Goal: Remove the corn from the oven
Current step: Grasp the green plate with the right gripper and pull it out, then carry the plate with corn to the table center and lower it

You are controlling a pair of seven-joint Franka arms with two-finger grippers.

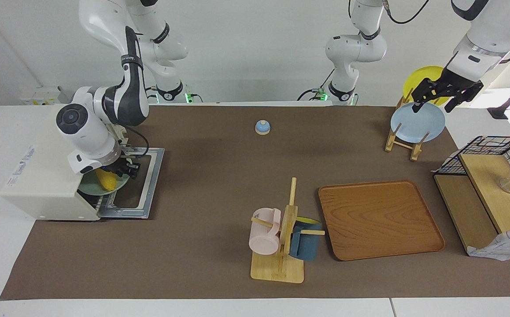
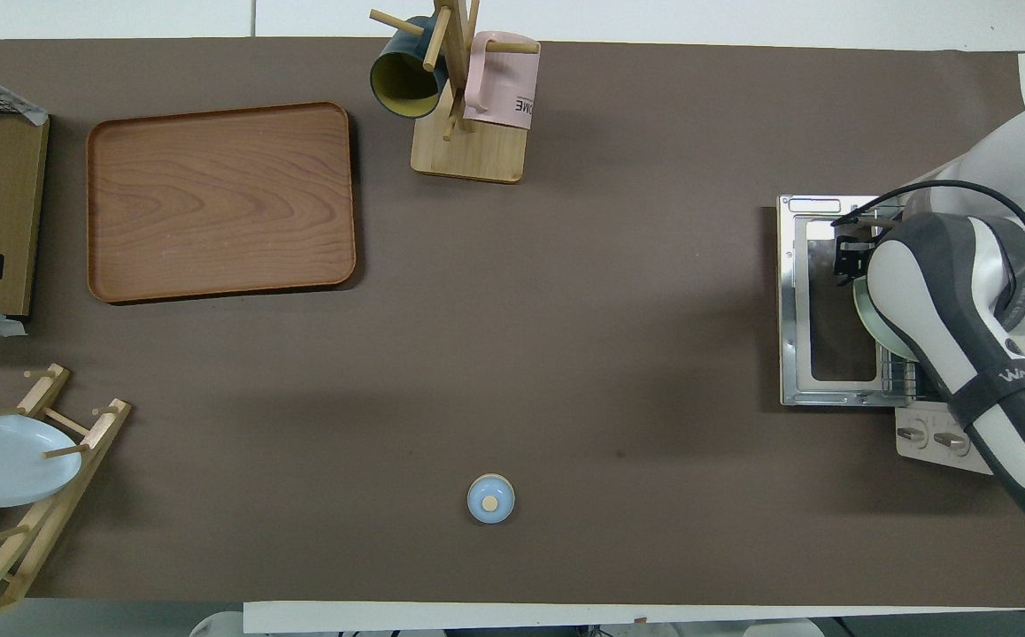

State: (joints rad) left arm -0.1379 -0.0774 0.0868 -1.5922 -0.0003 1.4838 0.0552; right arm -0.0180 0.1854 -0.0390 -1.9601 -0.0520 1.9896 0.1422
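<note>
- I've got the oven [image 1: 52,176] at the right arm's end of the table, door [image 1: 142,185] dropped flat open onto the brown mat [image 1: 219,176].
- Corn [image 1: 105,179] sits on a pale green plate [image 1: 88,188] on the oven rack, at the mouth of the oven; only its tip end shows in facing view, rest is hidden under the arm. In overhead view I can't see the corn at all, just a sliver of plate edge [image 2: 867,320].
- Right gripper [image 1: 125,169] is low over the open door, just beside the corn & plate, at the oven mouth. The fingers are partly apart; can't tell whether they touch the corn – wrist blocks it.
- Left gripper [image 1: 441,93] hangs up by the plate rack [image 1: 402,138] at the left arm's end, fingers spread wide apart, holding nothing. Arm is waiting.
- Rack holds a light blue plate [image 1: 417,122] & a yellow plate [image 1: 422,75].
- Other stuff: small blue bell [image 1: 262,127] mid-table nearer the robots; wooden tray [image 1: 380,220]; mug tree [image 1: 281,246] w/ a pink mug [image 1: 264,237] & a dark blue mug [image 1: 305,245], beside the tray toward the right arm's end; wire basket [image 1: 488,154] & wood shelf [image 1: 493,198] past the tray at the left arm's end.
</note>
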